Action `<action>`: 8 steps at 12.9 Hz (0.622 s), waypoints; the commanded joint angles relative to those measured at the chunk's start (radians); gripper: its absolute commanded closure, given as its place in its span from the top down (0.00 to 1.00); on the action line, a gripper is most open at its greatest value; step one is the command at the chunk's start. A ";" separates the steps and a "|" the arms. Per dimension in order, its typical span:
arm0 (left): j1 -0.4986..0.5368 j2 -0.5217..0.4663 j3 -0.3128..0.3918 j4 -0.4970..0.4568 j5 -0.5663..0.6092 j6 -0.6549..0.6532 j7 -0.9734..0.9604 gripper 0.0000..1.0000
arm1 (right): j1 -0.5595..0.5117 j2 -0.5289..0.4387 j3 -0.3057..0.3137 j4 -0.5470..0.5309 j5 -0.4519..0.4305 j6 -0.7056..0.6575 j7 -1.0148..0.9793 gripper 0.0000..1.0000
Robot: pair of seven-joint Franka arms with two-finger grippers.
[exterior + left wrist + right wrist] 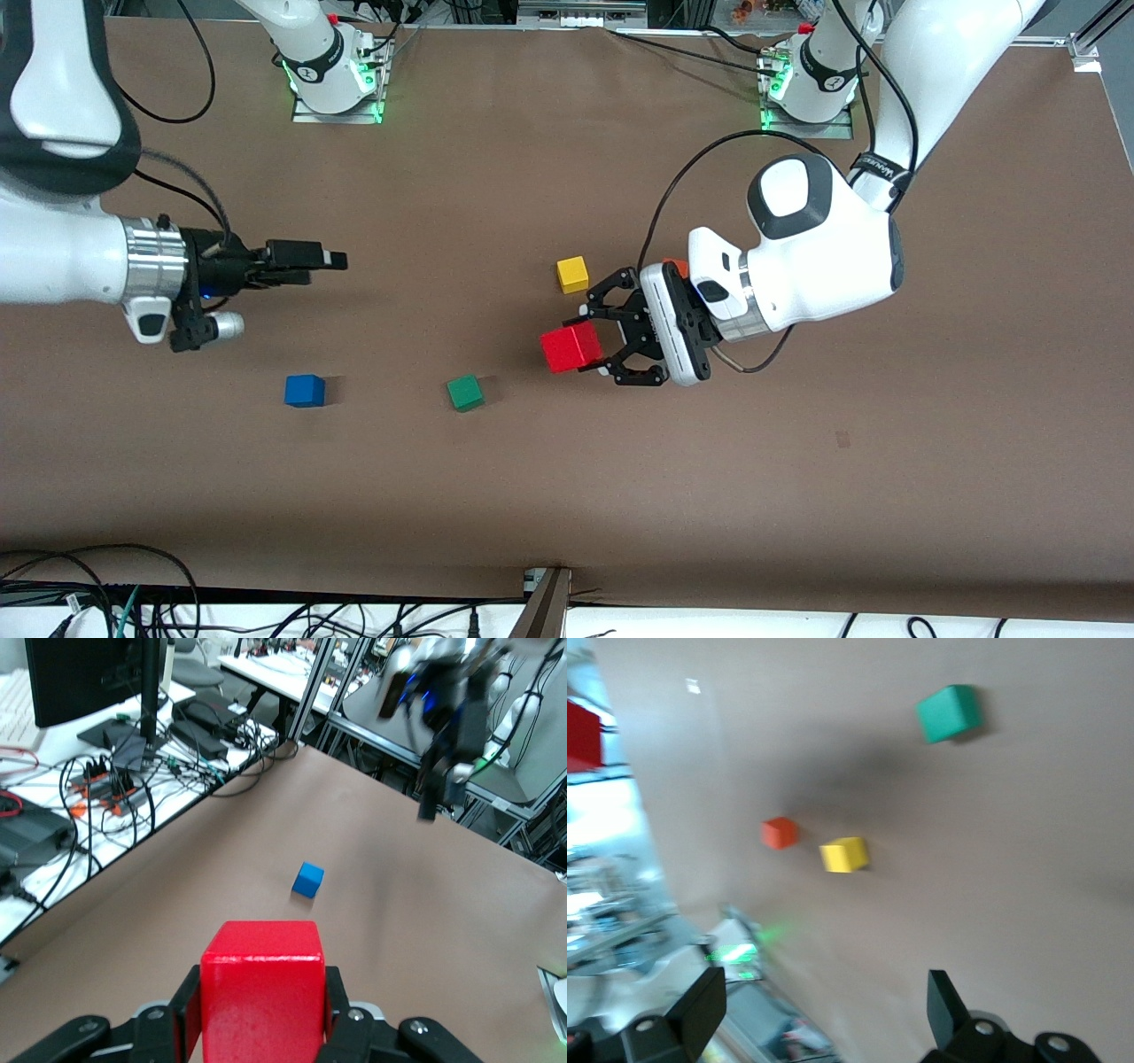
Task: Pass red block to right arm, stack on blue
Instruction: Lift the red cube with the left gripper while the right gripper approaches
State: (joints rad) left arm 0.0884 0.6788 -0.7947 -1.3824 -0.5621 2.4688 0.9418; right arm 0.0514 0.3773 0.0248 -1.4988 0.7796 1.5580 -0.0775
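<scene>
Front view, left gripper (592, 344) jaws clamping red block (571, 347), no legible writing

Bare table (425, 221) seemingly between grippers

brown table (797, 496), blue cube (304, 390), green cube (464, 392), yellow cube (572, 274)

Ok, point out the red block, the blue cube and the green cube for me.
red block (571, 347): front view, its top face, held in the left gripper (592, 341).
blue cube (304, 390): front view, top face.
green cube (464, 392): front view, top face.
</scene>
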 commanded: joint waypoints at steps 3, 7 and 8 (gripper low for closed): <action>-0.047 0.010 -0.017 0.008 -0.142 0.093 0.058 0.06 | -0.013 0.153 0.010 0.017 0.451 -0.013 0.022 1.00; -0.097 0.014 -0.017 0.006 -0.165 0.157 0.058 0.06 | 0.004 0.222 0.020 0.020 0.740 -0.013 0.019 1.00; -0.119 0.024 -0.017 0.008 -0.170 0.188 0.058 0.06 | 0.017 0.230 0.020 0.020 0.780 -0.006 0.015 1.00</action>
State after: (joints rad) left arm -0.0061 0.6871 -0.8039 -1.3840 -0.6950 2.6125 0.9680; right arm 0.0566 0.5897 0.0370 -1.4984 1.4894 1.5577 -0.0750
